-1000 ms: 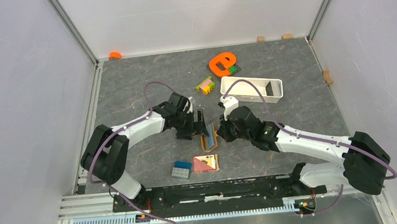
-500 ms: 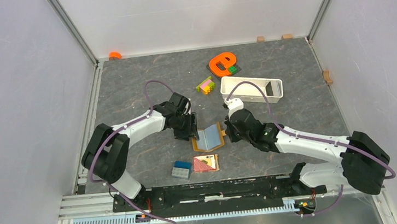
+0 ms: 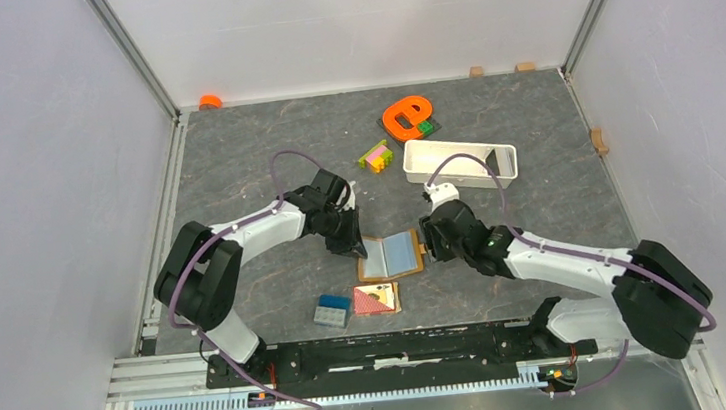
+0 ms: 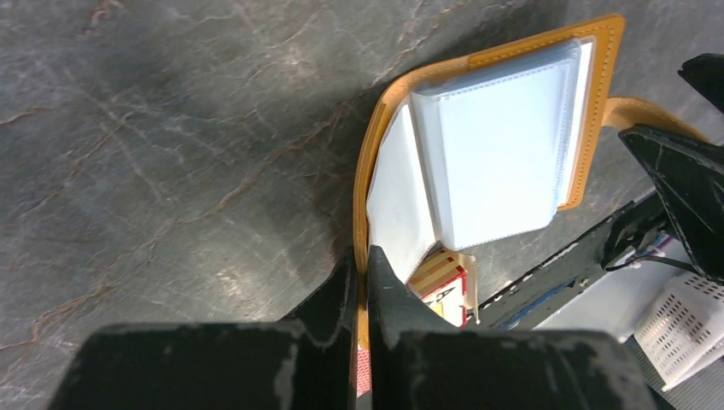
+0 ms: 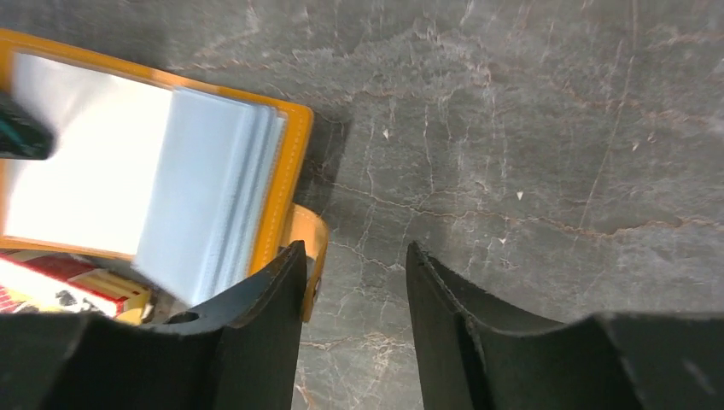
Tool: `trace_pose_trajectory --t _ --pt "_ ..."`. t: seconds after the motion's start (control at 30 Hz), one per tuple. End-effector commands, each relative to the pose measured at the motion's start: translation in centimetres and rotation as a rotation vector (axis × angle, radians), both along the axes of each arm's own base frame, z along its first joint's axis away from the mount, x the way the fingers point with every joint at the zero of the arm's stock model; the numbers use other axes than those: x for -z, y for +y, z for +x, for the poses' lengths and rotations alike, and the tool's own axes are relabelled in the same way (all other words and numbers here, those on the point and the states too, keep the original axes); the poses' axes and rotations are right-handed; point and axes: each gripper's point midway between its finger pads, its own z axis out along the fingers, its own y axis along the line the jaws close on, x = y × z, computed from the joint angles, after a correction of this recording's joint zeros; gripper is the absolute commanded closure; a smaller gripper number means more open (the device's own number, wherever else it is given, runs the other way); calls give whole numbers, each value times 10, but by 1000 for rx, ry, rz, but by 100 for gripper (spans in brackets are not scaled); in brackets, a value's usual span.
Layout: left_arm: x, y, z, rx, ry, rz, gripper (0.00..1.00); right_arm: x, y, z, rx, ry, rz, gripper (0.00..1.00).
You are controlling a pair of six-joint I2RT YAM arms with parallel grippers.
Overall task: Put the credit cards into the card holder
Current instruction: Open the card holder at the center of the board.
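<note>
The open card holder point(image 3: 391, 256) is pinched at its left edge by the left jaws; the right jaws are spread, empty.

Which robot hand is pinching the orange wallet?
The left gripper: it is shut on the edge of the tan-orange leather card holder. The right gripper stands open beside it, holding nothing.
</note>
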Motion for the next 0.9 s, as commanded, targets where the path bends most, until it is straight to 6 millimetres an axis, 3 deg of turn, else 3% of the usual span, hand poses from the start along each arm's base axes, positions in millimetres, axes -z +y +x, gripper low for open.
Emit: trace_pose_trajectory --t 0.0,0.1,0.23,0.47,0.6,0.73,0.8,0.87 --pt "-24 -19 5 16 -42 -123 98 -58 15 16 -39 -122 88 46" --pt "-30 -21 6 14 -54 -142 98 -86 28 12 -93 -159 174 48" --pt "-34 -21 6 13 -60 -151 98 -101 58 1 -218 -156 307 54" --pt "-32 -21 6 12 -55 -149 98 -59 89 -8 -318 -23 330 64" --pt "-28 -18 8 8 -56 -126 98 -30 83 -4 -287 26 251 64" --pt "-19 -6 13 -24 -53 -60 98 -1 50 5 -168 55 94 64" --pt "-16 -2 15 -39 -44 -48 98 2 42 6 -156 69 75 64" --pt "-14 0 16 -46 -33 -47 98 -8 41 7 -165 56 85 61"
